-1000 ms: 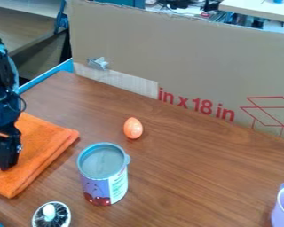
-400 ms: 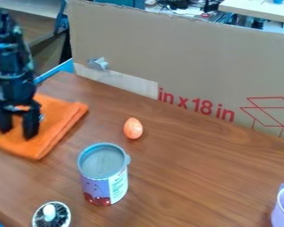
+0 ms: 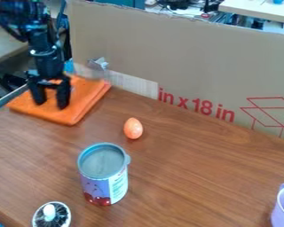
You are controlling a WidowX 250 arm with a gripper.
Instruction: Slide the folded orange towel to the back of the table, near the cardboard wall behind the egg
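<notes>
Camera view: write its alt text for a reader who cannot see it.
A robot gripper, fingers apart, is over a folded orange cloth on a wooden table. Nearby are an orange egg and a can.

The folded orange cloth [image 3: 82, 103] has slid across the wooden table [image 3: 186, 177] from its near left part to its far left corner, against the cardboard, and the black gripper [image 3: 50, 106] has moved there with it.
</notes>
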